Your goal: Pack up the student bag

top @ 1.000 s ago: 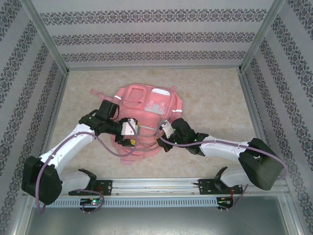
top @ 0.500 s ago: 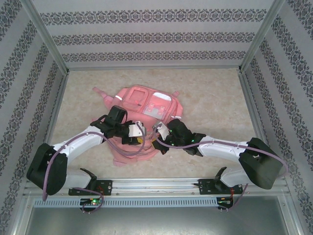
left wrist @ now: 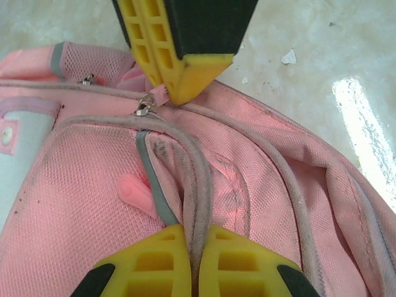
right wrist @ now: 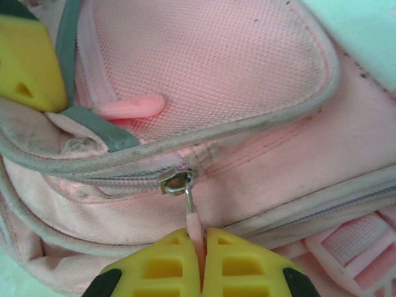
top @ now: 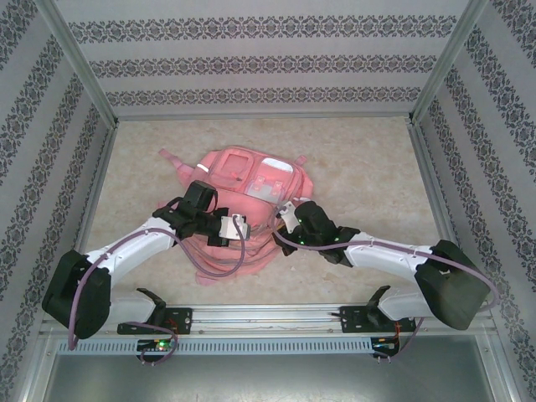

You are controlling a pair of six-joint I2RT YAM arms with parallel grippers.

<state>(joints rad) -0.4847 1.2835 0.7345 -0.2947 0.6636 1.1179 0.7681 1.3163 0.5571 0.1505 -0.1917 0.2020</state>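
Soft pink fabric backpack [top: 251, 180], contents hidden, on beige marbled table [top: 360, 159]. Left gripper [left wrist: 193, 238] pinches grey seam piping [left wrist: 201, 185]; right gripper [right wrist: 197, 238] pinches pink zip pull [right wrist: 193, 219]. Patterned walls [top: 251, 67].

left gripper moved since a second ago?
Yes: the left gripper, clamped on the bag, went right, away from the left wall.

Over the last second the left gripper [top: 241, 229] travels rightward across the student bag [top: 251, 172] toward the right gripper [top: 284, 214], which edges left then back, while the bag's near edge slews toward the near-left of the worktop [top: 368, 167].
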